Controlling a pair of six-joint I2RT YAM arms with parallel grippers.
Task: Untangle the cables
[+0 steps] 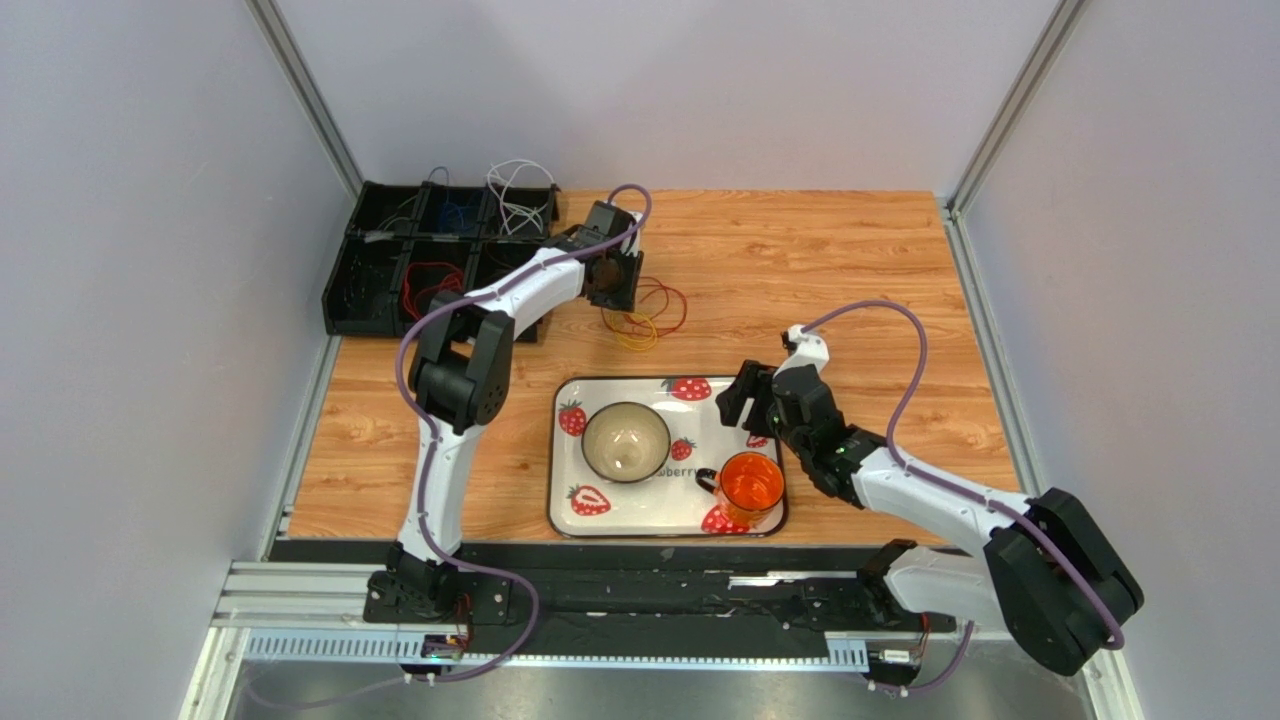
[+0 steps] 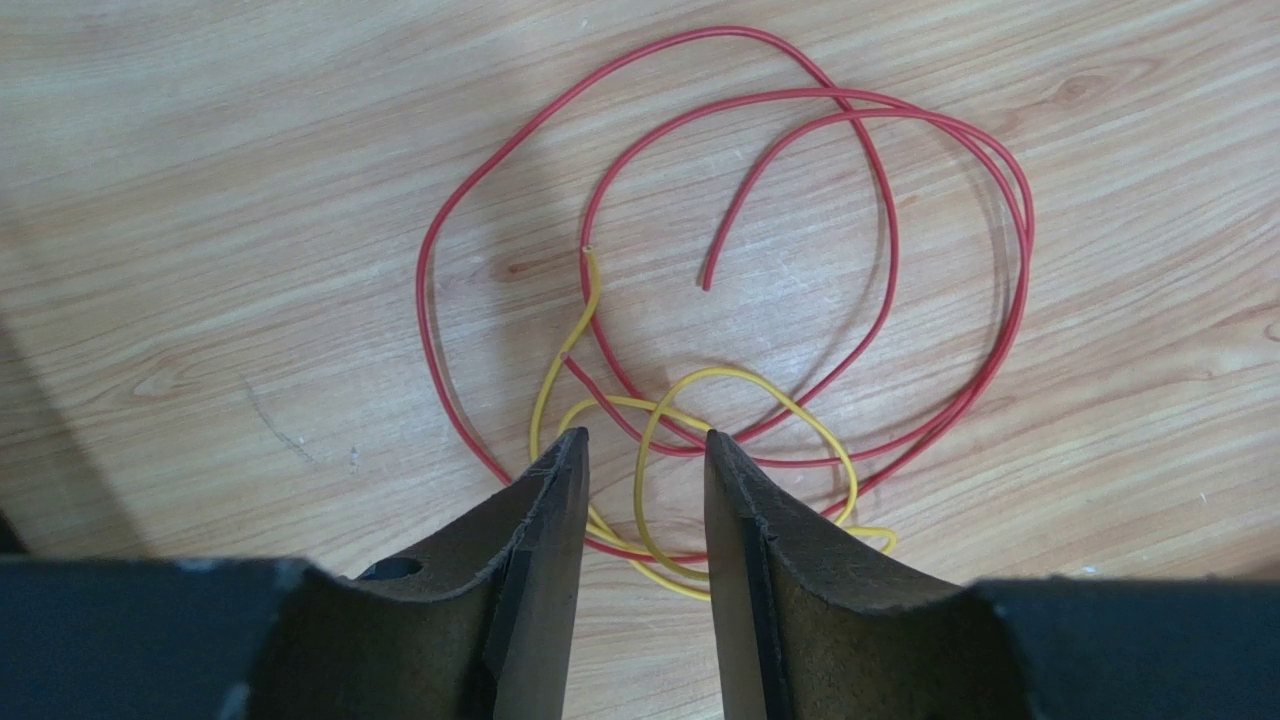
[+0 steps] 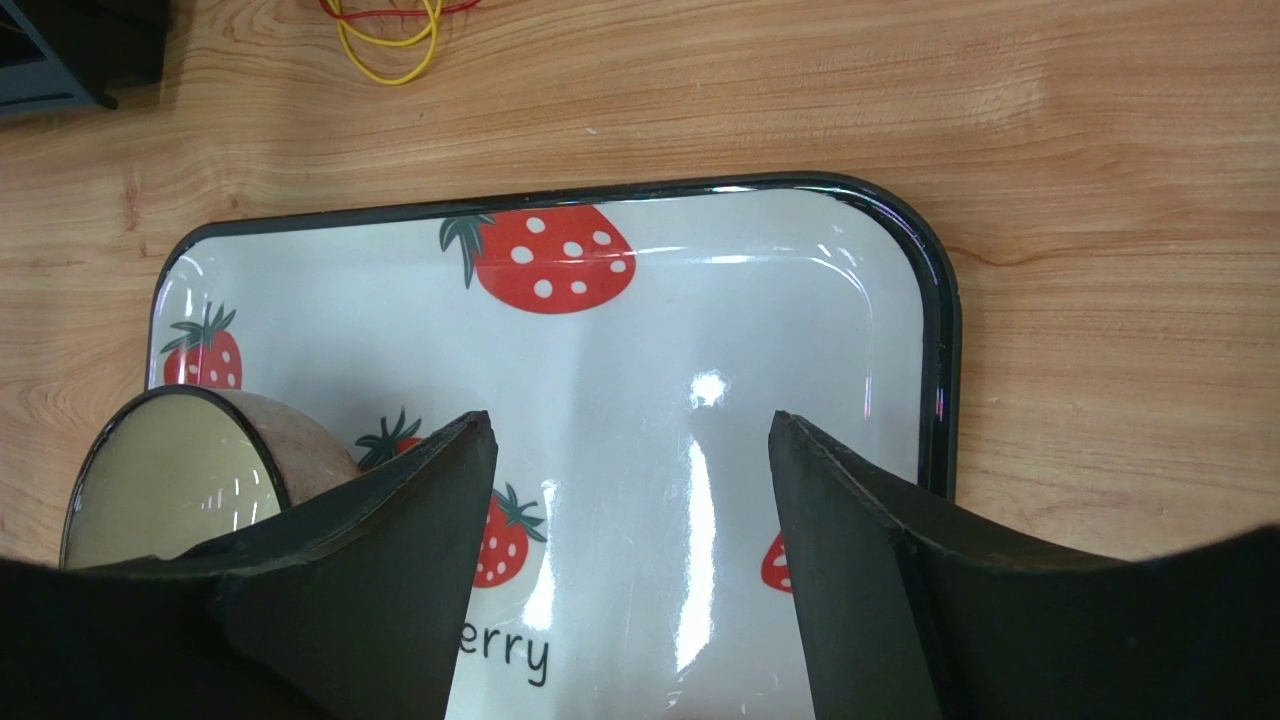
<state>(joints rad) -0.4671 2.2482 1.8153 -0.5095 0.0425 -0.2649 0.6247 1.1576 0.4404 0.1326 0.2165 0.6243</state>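
A red cable (image 2: 422, 300) lies in wide loops on the wooden table, with a shorter yellow cable (image 2: 640, 488) looped through its near side. My left gripper (image 2: 646, 438) hangs right over that crossing, its jaws a narrow gap apart. A yellow strand runs through the gap, touching neither finger. From above, the left gripper (image 1: 624, 293) is at the back, beside the red and yellow cables (image 1: 649, 318). My right gripper (image 3: 631, 428) stands open and empty over the strawberry tray (image 3: 939, 330). The yellow cable (image 3: 388, 68) shows at the top edge of its view.
A black divided bin (image 1: 349, 285) at the back left holds white (image 1: 519, 183), blue (image 1: 445, 219) and red (image 1: 431, 281) wires. The tray (image 1: 564, 510) carries a beige bowl (image 1: 625, 441) and an orange cup (image 1: 750, 486). The right gripper (image 1: 747, 402) hovers at the tray's right end.
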